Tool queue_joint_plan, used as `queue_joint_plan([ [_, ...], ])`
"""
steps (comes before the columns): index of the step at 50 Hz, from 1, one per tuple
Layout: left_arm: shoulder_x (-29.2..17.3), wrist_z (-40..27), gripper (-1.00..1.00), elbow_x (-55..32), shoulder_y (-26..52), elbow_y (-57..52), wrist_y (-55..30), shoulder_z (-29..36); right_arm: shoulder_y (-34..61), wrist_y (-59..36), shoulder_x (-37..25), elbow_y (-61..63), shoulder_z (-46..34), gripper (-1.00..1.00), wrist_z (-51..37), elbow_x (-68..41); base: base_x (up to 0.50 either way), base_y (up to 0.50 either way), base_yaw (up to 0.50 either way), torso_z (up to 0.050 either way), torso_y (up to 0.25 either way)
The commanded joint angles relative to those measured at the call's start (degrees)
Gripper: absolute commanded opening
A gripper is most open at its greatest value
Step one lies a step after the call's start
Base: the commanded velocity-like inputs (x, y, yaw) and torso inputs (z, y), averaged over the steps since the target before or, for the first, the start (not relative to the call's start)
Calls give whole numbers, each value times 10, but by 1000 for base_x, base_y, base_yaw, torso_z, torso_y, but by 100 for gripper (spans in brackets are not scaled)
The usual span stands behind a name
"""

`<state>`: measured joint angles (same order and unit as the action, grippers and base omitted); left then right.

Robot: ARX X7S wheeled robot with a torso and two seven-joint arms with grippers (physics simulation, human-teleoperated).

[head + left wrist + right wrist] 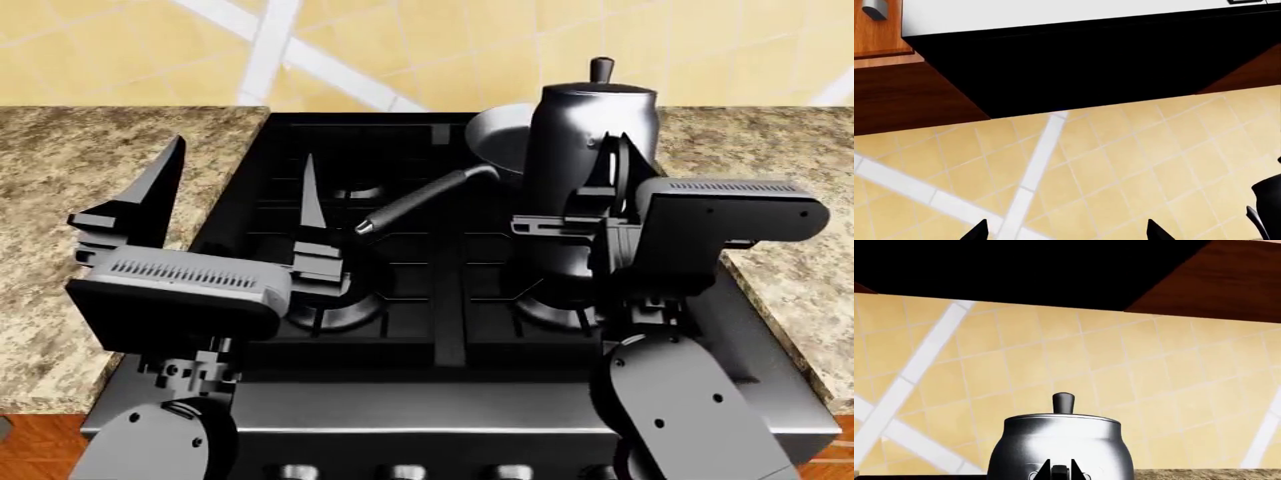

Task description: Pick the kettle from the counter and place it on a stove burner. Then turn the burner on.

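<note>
A dark steel kettle stands upright over the stove's right half, toward the back, pinched at its thin side handle by the right gripper, whose 2 fingers sit pressed close together around that handle. Whether the kettle rests on the grate or hangs just above it cannot be told from the head view. Directly below it, near the stove's front right, lies a round stove burner. A grey frying pan sits at the kettle's left, touching or nearly so, its long handle reaching toward the stove's centre. Speckled granite counter flanks the stove on both sides.

The left gripper hovers over the stove's left edge with its jaws spread wide, holding nothing.

The right wrist view shows what the head view hides: the kettle's rounded shoulder, black lid knob and the fingertips closed at its side, against a yellow tiled wall. The left wrist view shows that wall, a black range hood, wooden cabinets and 2 parted fingertips
</note>
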<state>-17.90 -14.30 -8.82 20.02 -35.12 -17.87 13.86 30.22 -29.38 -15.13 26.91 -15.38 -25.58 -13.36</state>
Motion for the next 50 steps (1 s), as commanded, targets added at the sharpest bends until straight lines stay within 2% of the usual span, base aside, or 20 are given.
queue_joint_plan([
  [1, -2, -2, 100, -1, 1, 0, 1, 3, -11, 29, -2, -9, -4, -100, 0, 12, 0, 0, 0, 0, 0],
  [50, -11, -10, 100, -8, 1, -1, 1, 10, -62, 90, -8, -57, -6, -100, -9, 9, 0, 0, 0, 0, 0],
])
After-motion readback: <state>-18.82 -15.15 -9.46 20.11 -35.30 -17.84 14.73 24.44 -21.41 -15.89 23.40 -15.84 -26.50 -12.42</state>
